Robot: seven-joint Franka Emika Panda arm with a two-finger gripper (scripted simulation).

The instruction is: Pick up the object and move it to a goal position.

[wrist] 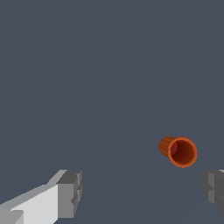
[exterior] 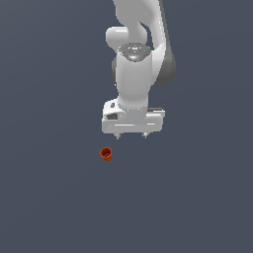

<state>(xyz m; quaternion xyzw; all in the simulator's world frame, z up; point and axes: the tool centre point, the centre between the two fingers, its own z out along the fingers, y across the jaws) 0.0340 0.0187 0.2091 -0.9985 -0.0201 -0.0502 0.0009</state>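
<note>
I have the arm hanging over the dark counter (exterior: 49, 197) with the gripper (exterior: 131, 134) pointing straight down, and the cup (exterior: 105, 153) sits off to the exterior view's left of it and a little nearer the camera, not under the fingers. I read this as the approach stage: the hand is up and clear so I can line it over the cup before lowering.

The cup, small and orange-red, looks upright in the wrist view, its open mouth (wrist: 182, 152) turned toward the lens with the tapered body trailing behind. It rests on the counter alone, apart from the arm.

The fingers are spread wide. In the wrist view one grey pad (wrist: 70, 194) shows at one edge and the other at the opposite edge, with bare counter between them. They hold nothing and touch nothing. The cup lies nearer the second pad but outside the gap, so I judge a sideways shift is needed before any descent.
</note>
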